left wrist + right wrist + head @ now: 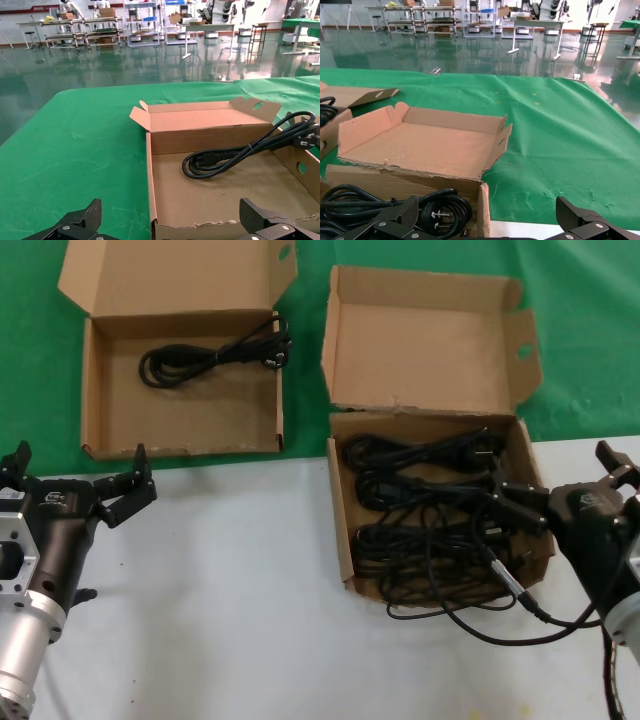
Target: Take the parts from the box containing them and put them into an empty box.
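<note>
- The right hand point(545, 498) sits at about 3 o'clock in the head view, over the right edge of the box containing them point(345, 540). Its fingers point(520, 490) are spread wide apart and hold nothing, one dark tip reaching in over the cords.
- In the right wrist view the two fingertips point(395, 220) stand far apart, with a coiled cord and its plug point(436, 216) between and just beyond them.
- The left hand point(70, 490) waits at about 9 o'clock over the white desk point(230, 590), fingers splayed and gripping nothing, just short of the front wall of the other box.
- The parts point(430, 510) lie as a tangle of thin black cords with chunky plugs, filling the right-hand box at about 4 o'clock from the picture's centre; one loop spills over the front wall onto the desk.
- That box is brown cardboard, its lid folded back flat with side wings, a hole in the right wing point(524, 350) and a ragged hinge crease.
- The second box point(100, 400), at about 11 o'clock on the green cloth point(420, 255), has a wide lid with slanted corners and already holds one coiled cord point(215, 352) near its back wall, its plug toward the back right corner.
</note>
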Tool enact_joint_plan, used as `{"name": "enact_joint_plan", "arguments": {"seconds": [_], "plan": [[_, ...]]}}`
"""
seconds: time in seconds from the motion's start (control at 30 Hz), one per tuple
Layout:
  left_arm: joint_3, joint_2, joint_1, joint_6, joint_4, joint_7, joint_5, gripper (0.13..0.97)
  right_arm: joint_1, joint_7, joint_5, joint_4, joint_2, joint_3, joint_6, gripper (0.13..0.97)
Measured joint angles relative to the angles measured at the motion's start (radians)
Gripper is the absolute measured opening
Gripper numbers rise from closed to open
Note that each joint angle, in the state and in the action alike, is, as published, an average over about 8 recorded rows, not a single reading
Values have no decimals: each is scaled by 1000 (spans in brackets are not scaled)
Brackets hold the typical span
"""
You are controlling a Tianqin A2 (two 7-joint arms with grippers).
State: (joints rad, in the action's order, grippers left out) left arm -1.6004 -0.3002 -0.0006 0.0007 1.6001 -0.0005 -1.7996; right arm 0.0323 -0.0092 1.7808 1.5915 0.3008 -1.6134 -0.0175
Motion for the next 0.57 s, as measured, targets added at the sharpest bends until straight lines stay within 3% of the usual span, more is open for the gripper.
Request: {"name": "enact_joint_plan", "arguments": {"seconds": [0.57], "plan": [[0,0,0,0,0,0,0,966,0,0,0,0,0,0,0,966]]}}
